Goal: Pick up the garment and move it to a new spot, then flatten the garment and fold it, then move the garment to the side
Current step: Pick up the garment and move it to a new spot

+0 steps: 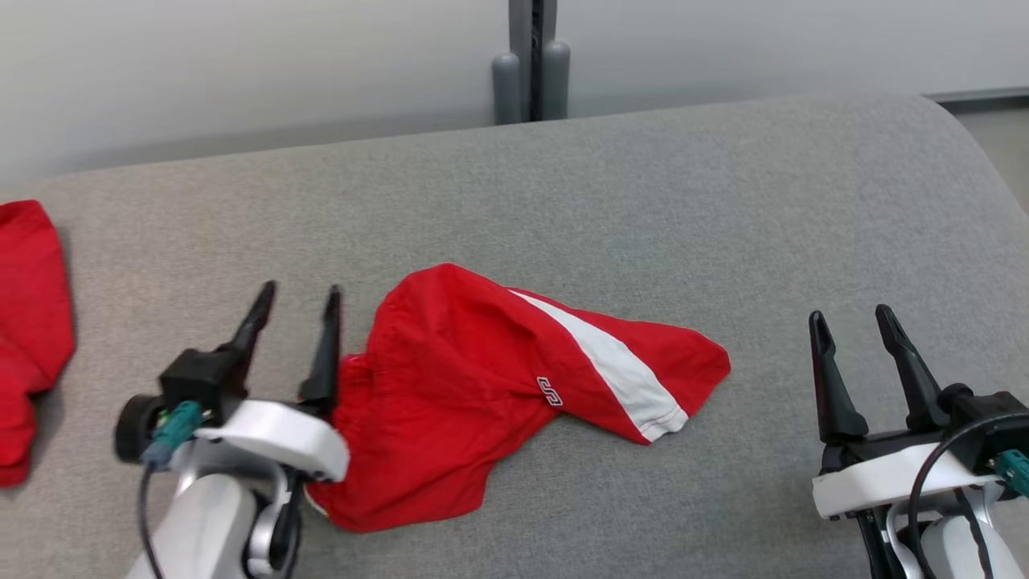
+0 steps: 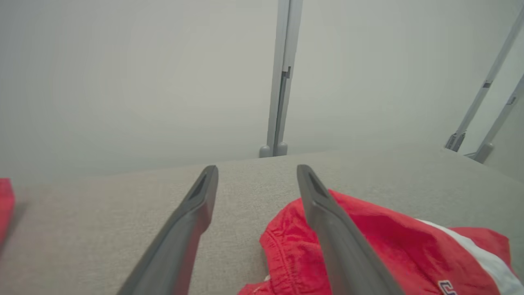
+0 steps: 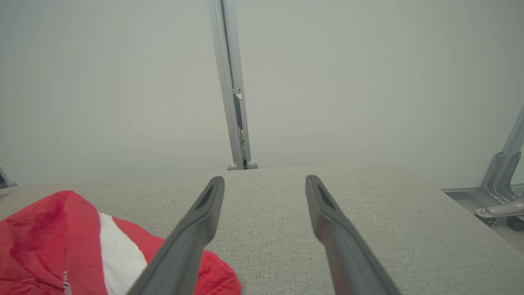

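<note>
Grey woven upholstery (image 1: 723,201) is filling the foreground, with a pale wall (image 1: 241,64) and a grey post (image 1: 530,56) rising behind it. The garment (image 1: 466,378) is lying crumpled near the middle of this surface. It is bright red, and a white band and a small printed mark are showing on its right half.

The left gripper (image 1: 299,291) is hovering just beside the garment's left edge, its two dark fingers spread apart with nothing between them. Its inner finger (image 1: 325,354) is sitting right at the bunched red hem, and I cannot tell whether it is touching the cloth.

The right gripper (image 1: 848,314) is waiting well apart from the garment, out past its right tip, its jaws also standing wide and pinching nothing.

Far to the left of the garment, another red cloth (image 1: 28,322) is lying at the edge of the surface.
</note>
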Robot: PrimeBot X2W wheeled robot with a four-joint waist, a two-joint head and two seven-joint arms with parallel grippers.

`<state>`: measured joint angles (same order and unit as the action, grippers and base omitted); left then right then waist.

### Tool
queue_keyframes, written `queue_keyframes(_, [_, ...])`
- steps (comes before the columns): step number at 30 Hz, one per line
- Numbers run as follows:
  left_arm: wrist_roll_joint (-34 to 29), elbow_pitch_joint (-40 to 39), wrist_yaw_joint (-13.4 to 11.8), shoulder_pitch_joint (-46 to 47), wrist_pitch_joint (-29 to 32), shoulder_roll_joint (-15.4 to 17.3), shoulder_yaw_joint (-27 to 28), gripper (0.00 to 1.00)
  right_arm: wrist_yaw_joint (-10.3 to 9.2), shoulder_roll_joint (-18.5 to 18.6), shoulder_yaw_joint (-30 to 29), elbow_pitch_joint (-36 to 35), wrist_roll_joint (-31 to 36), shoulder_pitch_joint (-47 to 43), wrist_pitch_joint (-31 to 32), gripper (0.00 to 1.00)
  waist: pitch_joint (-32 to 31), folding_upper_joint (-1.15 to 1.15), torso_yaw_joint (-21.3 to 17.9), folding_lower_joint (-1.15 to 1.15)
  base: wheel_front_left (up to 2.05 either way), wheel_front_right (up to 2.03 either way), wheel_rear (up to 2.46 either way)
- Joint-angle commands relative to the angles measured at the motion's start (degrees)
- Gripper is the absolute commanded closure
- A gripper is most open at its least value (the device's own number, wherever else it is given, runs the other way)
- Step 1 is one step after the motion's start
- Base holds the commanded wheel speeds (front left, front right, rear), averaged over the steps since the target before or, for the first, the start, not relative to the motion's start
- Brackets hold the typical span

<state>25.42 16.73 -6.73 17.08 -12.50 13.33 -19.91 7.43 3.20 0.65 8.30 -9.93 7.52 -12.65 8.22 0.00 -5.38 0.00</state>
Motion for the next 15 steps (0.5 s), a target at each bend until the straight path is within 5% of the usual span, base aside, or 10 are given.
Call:
queue_keyframes(1, [0.4, -0.4, -0.7, -1.1, -0.4, 0.9, 0.8, 0.0, 0.12, 0.5, -0.1, -0.1, 0.4, -0.5, 0.2, 0.0, -1.4, 0.0, 1.4, 0.0, 0.0, 0.0, 0.0])
queue_keyframes(15, [3.0, -7.7, -3.5, -13.0, 1.1, 5.3, 4.4, 0.0, 0.11, 2.0, 1.5, 1.3, -0.2, -4.0, 2.0, 0.0, -7.0, 0.0, 2.9, 0.0, 0.0, 0.0, 0.0])
